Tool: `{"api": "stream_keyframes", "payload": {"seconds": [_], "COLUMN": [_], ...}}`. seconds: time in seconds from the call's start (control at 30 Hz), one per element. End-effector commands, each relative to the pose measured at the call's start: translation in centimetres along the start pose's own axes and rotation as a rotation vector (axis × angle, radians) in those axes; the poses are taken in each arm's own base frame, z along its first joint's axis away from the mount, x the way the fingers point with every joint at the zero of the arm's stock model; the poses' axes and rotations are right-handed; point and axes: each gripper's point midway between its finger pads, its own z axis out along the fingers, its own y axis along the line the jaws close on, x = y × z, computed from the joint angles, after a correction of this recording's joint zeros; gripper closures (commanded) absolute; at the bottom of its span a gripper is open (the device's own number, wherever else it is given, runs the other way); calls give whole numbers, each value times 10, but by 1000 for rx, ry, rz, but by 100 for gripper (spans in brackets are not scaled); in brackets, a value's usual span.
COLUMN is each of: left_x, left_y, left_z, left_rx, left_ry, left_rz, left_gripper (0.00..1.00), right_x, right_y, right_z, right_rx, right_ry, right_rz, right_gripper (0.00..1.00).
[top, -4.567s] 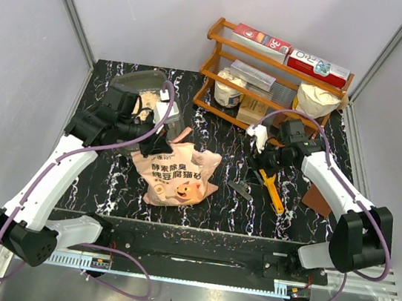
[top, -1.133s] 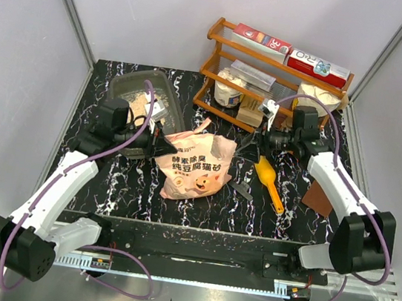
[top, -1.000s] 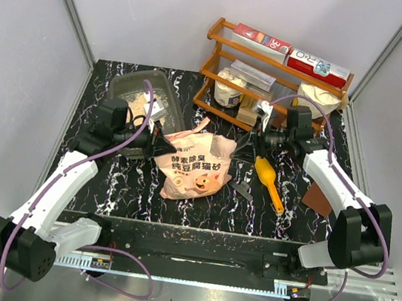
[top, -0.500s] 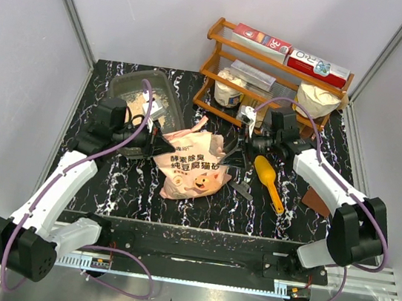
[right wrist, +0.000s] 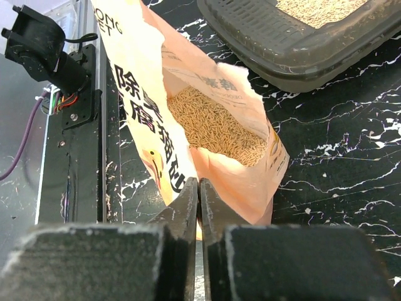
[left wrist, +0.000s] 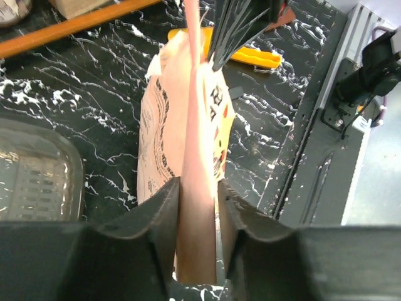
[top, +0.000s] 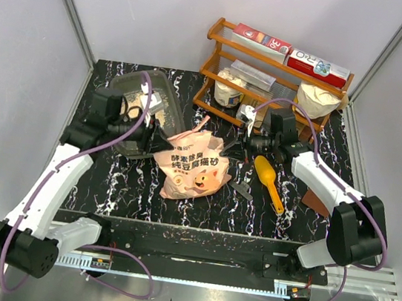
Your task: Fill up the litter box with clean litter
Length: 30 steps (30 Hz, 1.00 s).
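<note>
Litter covers only part of the litter box at ten o'clock on the table, while left hand lets go of and right hand pinches the pink bag, seemingly with much left to pour.

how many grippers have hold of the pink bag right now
1. The left gripper is letting go of the bag on the side nearest the grey tray; the right gripper pinches the opposite side, by its open mouth.

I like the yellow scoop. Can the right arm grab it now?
Probably not yet: the right gripper is shut on the edge of the pink bag. The yellow scoop lies uncovered right beside it.
</note>
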Motion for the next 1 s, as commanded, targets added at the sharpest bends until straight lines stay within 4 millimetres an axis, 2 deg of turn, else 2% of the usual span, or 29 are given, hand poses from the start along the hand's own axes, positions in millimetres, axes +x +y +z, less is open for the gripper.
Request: {"api": "stream_keyframes", "payload": {"seconds": [0.0, 0.03, 0.1, 0.17, 0.2, 0.23, 0.3, 0.33, 0.4, 0.43, 0.47, 0.53, 0.6, 0.63, 0.67, 0.7, 0.73, 0.77, 0.87, 0.93, 0.97], "left_x": [-59, -68, -101, -115, -129, -130, -138, -130, -134, -120, -123, -101, -101, -87, -96, -77, -74, -76, -59, -51, -40], "left_y": [-32, -30, -25, 7, 24, 47, 67, 82, 95, 110, 116, 126, 126, 131, 127, 128, 126, 118, 94, 77, 67], "left_z": [-33, -37, -48, -48, -48, -40, -27, -8, 10, 33, 39, 67, 84, 100, 109, 124, 130, 139, 160, 165, 169], "left_rx": [45, 22, -54, -190, -247, -300, -308, -265, -214, -166, -143, -14, 55, 105, 136, 185, 213, 250, 363, 416, 447], "left_ry": [-59, -67, -122, -140, -184, -182, -210, -179, -172, -129, -123, -80, -75, -46, -49, -1, 10, 9, 29, 36, 50], "left_rz": [195, 221, 300, 290, 311, 285, 276, 252, 240, 190, 224, 229, 282, 258, 323, 277, 283, 310, 277, 277, 277], "left_gripper": [62, 60, 57, 57, 57, 57, 58, 59, 60, 60, 60, 57, 55, 54, 53, 53, 53, 54, 57, 59, 59], "right_x": [-17, -17, -18, -16, -16, -14, -13, -13, -11, -11, -11, -11, -15, -16, -17, -19, -19, -18, -15, -15, -14], "right_y": [-3, -2, -2, -3, -4, -4, -4, -4, -4, -5, -5, -6, -11, -11, -12, -14, -15, -16, -18, -19, -19], "right_z": [0, 0, -1, 0, 0, 1, 0, 0, 0, 0, 0, 1, 1, 1, 1, 1, 1, 1, 3, 4, 4], "right_rx": [29, 29, 32, 34, 38, 40, 39, 39, 40, 40, 39, 39, 52, 55, 60, 66, 69, 70, 72, 76, 77], "right_ry": [-42, -44, -45, -44, -43, -41, -38, -37, -35, -34, -35, -33, -35, -35, -36, -35, -33, -31, -21, -18, -15], "right_rz": [-63, -64, -66, -64, -66, -63, -62, -64, -68, -71, -80, -97, -103, -106, -110, -115, -112, -109, -82, -67, -62], "right_gripper": [95, 95, 96, 96, 96, 97, 97, 97, 96, 96, 94, 92, 92, 91, 90, 90, 90, 90, 89, 89, 89]}}
